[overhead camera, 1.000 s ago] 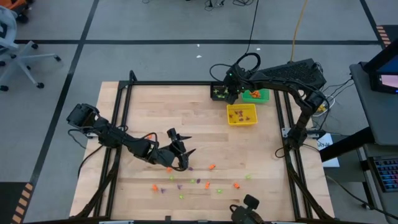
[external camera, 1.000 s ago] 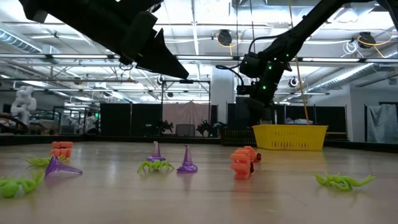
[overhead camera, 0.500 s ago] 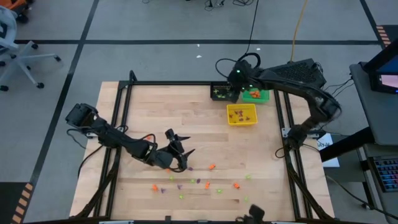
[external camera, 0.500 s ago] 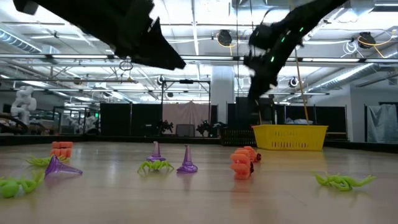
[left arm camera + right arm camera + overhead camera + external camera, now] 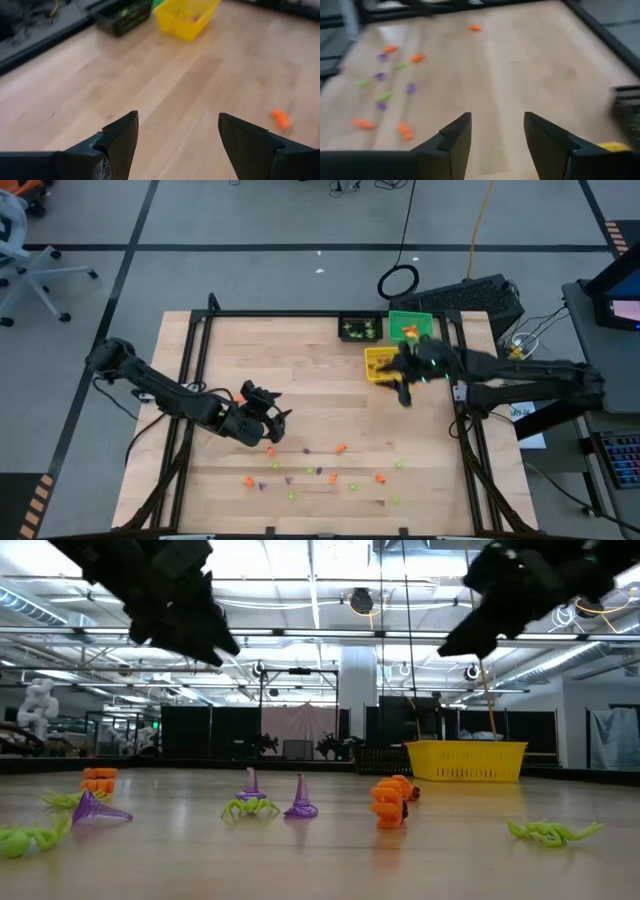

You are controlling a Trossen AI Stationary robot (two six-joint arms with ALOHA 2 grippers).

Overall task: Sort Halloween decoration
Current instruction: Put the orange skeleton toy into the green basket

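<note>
We see the right hand (image 5: 404, 394) with fingers apart, empty, beside the yellow bin (image 5: 384, 363). The left hand (image 5: 272, 430) hovers spread wide above the worktop (image 5: 300, 360), trinkets (image 5: 320, 472) scattered along its near side.

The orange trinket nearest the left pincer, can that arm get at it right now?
Probably yes. The left pincer hangs open above bare wood with nothing between it and the orange trinket; other trinkets lie farther off.
</note>
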